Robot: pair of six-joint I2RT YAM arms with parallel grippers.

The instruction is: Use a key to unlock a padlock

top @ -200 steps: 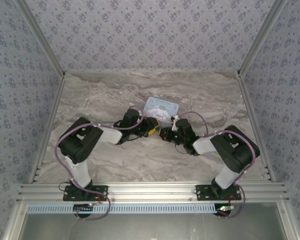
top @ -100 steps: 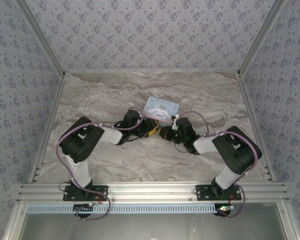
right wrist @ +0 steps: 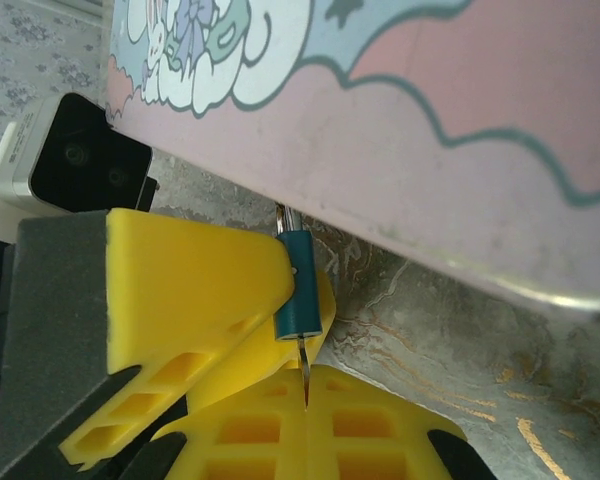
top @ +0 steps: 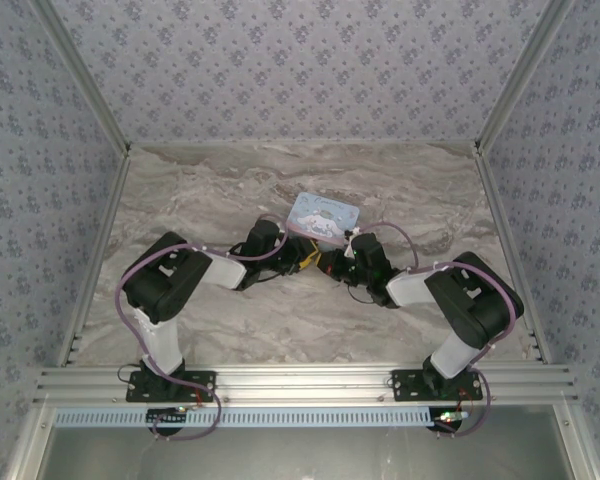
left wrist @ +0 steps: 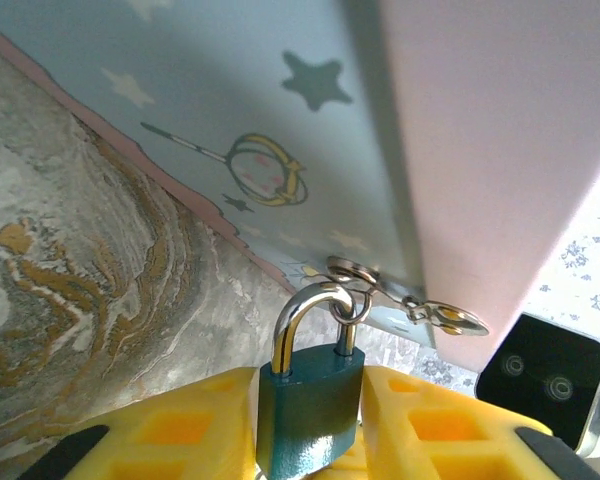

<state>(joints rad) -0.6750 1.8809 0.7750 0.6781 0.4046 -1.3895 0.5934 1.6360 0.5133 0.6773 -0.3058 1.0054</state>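
Right tool (top: 332, 263) closer; key (right wrist: 305, 374) at padlock (right wrist: 301, 286)

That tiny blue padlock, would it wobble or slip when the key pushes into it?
Probably stiff and hard: the padlock has a metal shackle. It likely swings freely on the thin hasp of the tin box, so the left hand pinches its body. Its smooth sides may slip.

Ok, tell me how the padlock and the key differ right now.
Colour: the padlock has a teal body with a shiny shackle; the key is bare silvery metal. Bulk: the padlock is a chunky block, the key a thin sliver seen edge-on. Hold: the left gripper pinches the padlock, the right gripper the key. Shared: both are clamped, and the key's tip meets the padlock's underside.
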